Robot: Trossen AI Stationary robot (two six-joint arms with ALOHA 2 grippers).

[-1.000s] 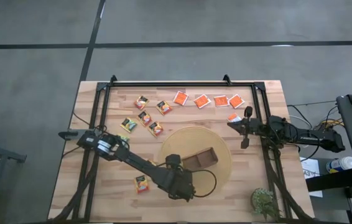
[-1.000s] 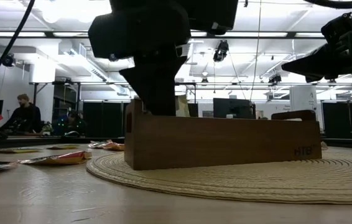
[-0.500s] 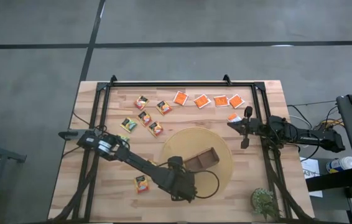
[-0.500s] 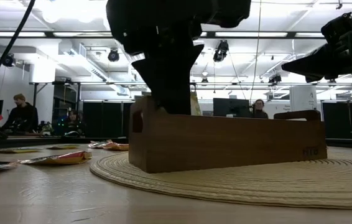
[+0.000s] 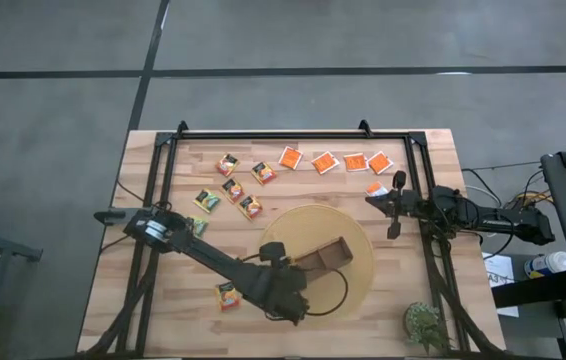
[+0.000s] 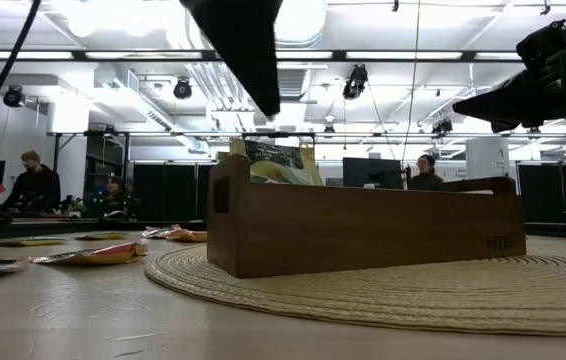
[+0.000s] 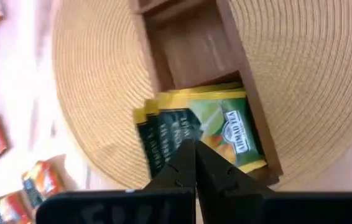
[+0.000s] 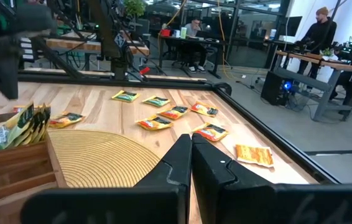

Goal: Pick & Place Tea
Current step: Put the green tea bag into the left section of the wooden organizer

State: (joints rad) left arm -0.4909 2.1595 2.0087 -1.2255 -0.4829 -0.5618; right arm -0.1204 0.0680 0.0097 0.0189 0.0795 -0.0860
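Green-and-yellow sachets (image 7: 194, 134): several, standing in the end compartment of the wooden tray (image 7: 250, 112), directly beyond the left gripper (image 7: 195, 163), whose fingers are closed and empty above that compartment. Tray sits on a round woven mat (image 5: 358, 245). Right gripper (image 8: 190, 163): fingers closed, empty, held above the tabletop (image 5: 153, 300); orange sachets (image 5: 335, 161) lie loose beyond its fingers.

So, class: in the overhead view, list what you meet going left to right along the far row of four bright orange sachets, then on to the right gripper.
First orange sachet → second orange sachet → third orange sachet → fourth orange sachet → right gripper, fingers together.
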